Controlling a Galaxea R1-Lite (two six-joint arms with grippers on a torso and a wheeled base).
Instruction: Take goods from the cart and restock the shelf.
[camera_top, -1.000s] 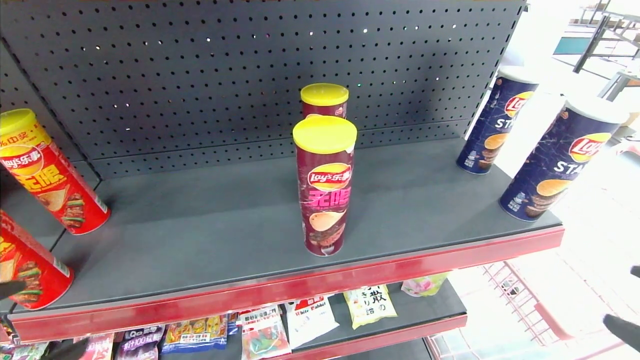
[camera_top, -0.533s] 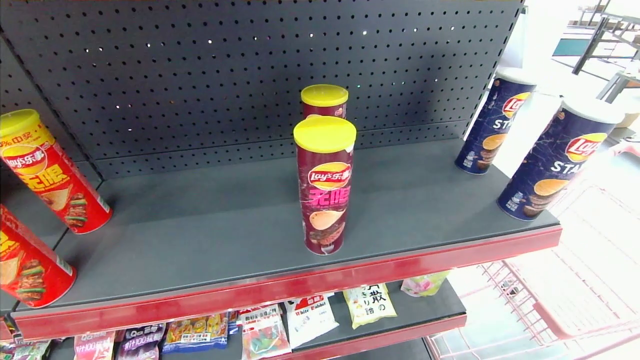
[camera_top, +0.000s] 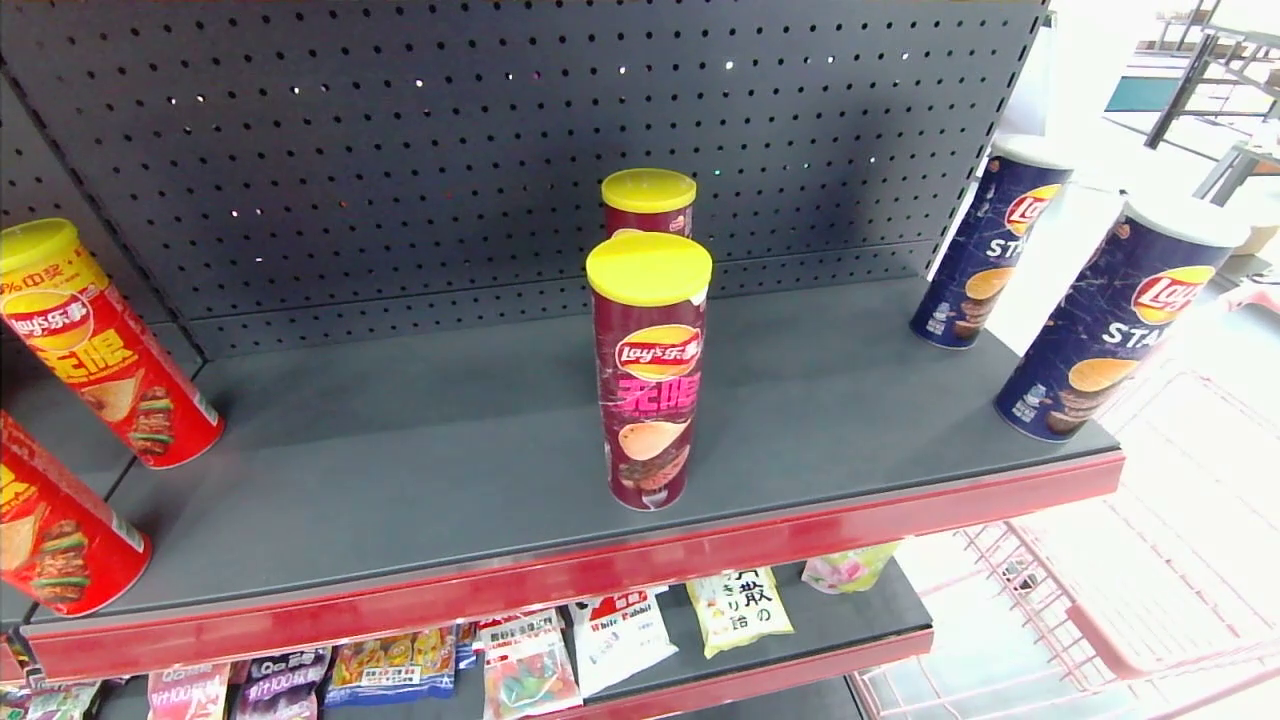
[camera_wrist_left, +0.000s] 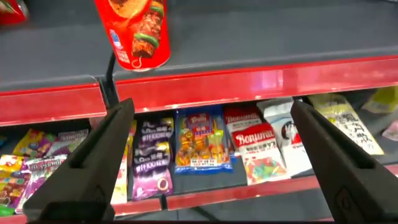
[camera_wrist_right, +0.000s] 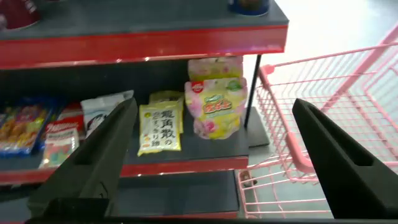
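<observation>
The left claw (camera_wrist_left: 211, 168) has its jaws spread wide with nothing between them. It faces the red front edge (camera_wrist_left: 249, 78) of the shelf (camera_wrist_left: 261, 31). A red can (camera_wrist_left: 134, 31) stands above and beyond it, close to that edge, and snack packets (camera_wrist_left: 199, 140) lie on the lower tier straight ahead.

The right claw (camera_wrist_right: 214, 165) is likewise spread wide and empty. The pink cart (camera_wrist_right: 323, 106) stands ahead of it, toward the robot's right, past the shelf's end.

The head view adds the shelf top. Wide bare stretches lie on either side of two maroon cans (camera_top: 650, 380), and blue cans (camera_top: 1100, 320) stand at the cart-side end.
</observation>
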